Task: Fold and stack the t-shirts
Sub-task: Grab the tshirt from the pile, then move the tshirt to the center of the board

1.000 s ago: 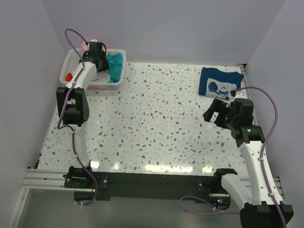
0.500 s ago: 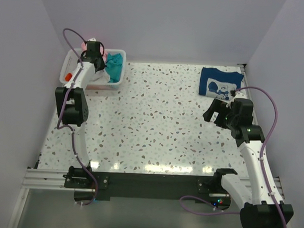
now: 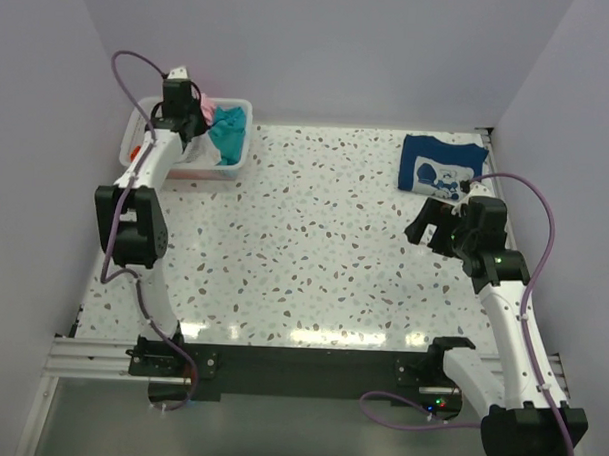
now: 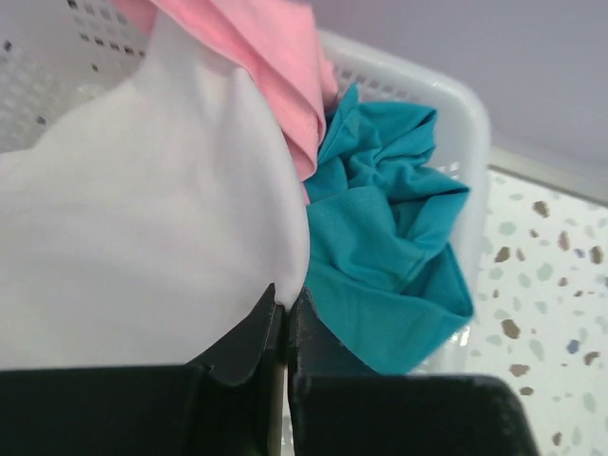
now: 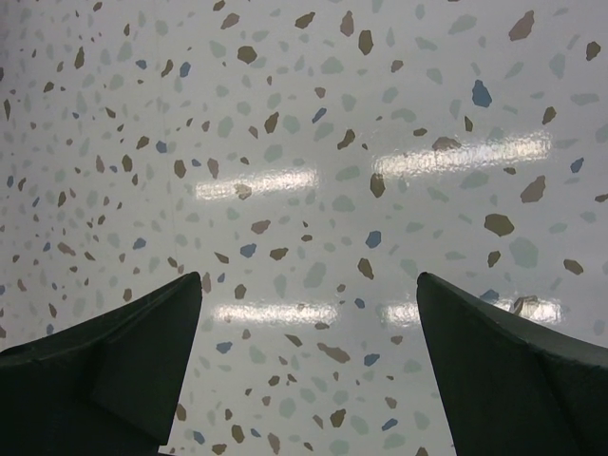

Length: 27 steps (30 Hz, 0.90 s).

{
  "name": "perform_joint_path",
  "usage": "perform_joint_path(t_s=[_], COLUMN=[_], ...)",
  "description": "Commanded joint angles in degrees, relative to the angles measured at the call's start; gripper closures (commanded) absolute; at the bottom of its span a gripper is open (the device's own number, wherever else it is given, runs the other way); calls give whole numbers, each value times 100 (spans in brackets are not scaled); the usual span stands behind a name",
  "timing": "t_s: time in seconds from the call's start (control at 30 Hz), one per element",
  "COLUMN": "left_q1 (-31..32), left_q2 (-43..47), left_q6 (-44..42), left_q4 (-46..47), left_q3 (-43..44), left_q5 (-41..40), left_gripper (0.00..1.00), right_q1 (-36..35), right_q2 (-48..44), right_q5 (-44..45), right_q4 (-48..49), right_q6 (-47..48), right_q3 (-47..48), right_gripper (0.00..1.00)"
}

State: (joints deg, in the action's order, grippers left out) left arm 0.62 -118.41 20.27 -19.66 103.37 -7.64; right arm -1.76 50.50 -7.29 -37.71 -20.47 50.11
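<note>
where left gripper (image 4: 287,304) nips, seemingly t-shirt (image 4: 142,237)

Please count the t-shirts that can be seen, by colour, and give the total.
White t-shirt: 1
Pink t-shirt: 1
Teal t-shirt: 1
Navy blue t-shirt: 1
Orange t-shirt: 1
Total: 5 clearly visible

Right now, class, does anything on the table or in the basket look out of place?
Nothing is spilled or damaged. The teal shirt lies crumpled in the basket beside a bunched pink shirt and white shirt; only the navy shirt on the table looks folded.
</note>
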Motion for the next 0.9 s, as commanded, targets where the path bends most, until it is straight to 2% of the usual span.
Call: perform_joint_path(t_s=[0.0,0.17,0.5,0.7,0.87], left_q1=[-62,-54,-1,306,1008], left_q2=[1284,2453,4035,4317,4353], left_q6=[-76,-94,135,530,741], left_q4=[1095,1806,2440,2722,2836], left_q3=[-290,-853,-1047,-907,-827], left_q5=[228,535,1650,3099,3585], left_gripper=[100,100,100,100,100], right_q1=[9,9,18,9,9], right_q2=[-84,-154,-181,-260,-313], right_q5=[-220,-255,-361,-387,-361], right_q4=[115,141,194,256,221], right_q6=[113,122,78,61,69], right_q3=[-19,-36,-89,-106,-106], right_gripper=[1,1,1,1,1])
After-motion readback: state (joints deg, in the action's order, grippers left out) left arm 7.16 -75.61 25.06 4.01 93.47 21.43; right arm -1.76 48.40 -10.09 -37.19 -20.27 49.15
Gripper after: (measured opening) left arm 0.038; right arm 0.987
